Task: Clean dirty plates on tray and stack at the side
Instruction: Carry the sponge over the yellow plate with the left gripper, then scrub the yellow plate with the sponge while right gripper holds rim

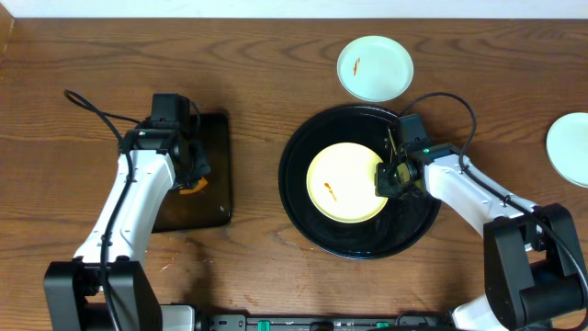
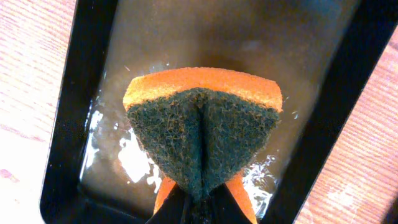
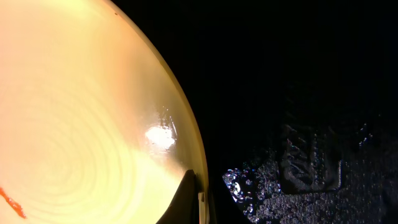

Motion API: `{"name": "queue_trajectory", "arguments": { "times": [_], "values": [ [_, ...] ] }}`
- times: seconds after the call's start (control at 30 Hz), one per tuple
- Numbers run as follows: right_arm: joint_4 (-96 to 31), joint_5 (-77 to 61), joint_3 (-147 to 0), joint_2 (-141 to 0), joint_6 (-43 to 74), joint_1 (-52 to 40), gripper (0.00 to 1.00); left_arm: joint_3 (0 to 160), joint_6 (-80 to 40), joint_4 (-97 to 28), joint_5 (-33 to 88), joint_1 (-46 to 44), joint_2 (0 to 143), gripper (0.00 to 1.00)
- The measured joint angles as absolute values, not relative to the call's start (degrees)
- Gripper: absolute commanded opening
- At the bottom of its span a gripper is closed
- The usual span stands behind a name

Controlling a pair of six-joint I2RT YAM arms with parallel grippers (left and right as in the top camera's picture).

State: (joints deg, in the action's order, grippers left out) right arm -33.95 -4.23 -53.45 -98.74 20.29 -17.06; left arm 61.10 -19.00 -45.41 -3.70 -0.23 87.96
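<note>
Wood tabletop (image 1: 257, 55): right gripper (image 1: 388, 176) pinches the rim of the yellow plate (image 1: 344, 184), smeared, lying in the round tray (image 1: 367, 241) under it; left gripper (image 1: 191, 175) clamps sponge (image 2: 202, 124) over rectangular tray (image 1: 216, 207). Beyond the right gripper, mint plate (image 1: 375, 67) also smeared. Nothing stacked; looks early.

A first plate (image 1: 347, 184) is set in the round tray (image 1: 367, 241); a second plate (image 1: 375, 68) is found behind it, a third plate (image 1: 571, 149) at the counter's (image 1: 257, 74) right edge.
</note>
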Motion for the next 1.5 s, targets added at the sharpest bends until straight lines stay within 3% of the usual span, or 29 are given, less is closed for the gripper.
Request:
{"name": "queue_trajectory", "arguments": {
  "times": [0.3, 0.5, 1.03, 1.27, 1.4, 1.5],
  "values": [
    [-33.95, -4.23, -53.45, -98.72, 20.29, -17.06, 0.01, 61.1, -17.69, -45.91, -3.14, -0.23, 88.12, 0.07],
    [-33.95, -4.23, -53.45, -98.74, 20.32, -17.06, 0.01, 61.1, -16.25, -45.87, 5.61, -1.63, 88.12, 0.08],
    [-34.11, -4.16, -53.45, -98.74, 27.7, -17.06, 0.02, 61.43, -26.41, -31.11, 18.0, -25.85, 90.19, 0.07],
    [-35.2, -4.56, -54.11, -99.37, 15.51, -16.88, 0.23, 61.43, -31.29, -27.53, 18.13, -29.98, 92.95, 0.08],
    [-34.79, -5.08, -55.4, -100.38, 7.31, -16.03, 0.26, 61.45, -33.67, -24.64, 18.13, -33.36, 93.82, 0.07],
    [-32.25, -4.8, -55.79, -100.88, 2.94, -15.49, 0.23, 61.45, -34.74, -23.79, 18.26, -34.92, 94.83, 0.07]
  ]
}}
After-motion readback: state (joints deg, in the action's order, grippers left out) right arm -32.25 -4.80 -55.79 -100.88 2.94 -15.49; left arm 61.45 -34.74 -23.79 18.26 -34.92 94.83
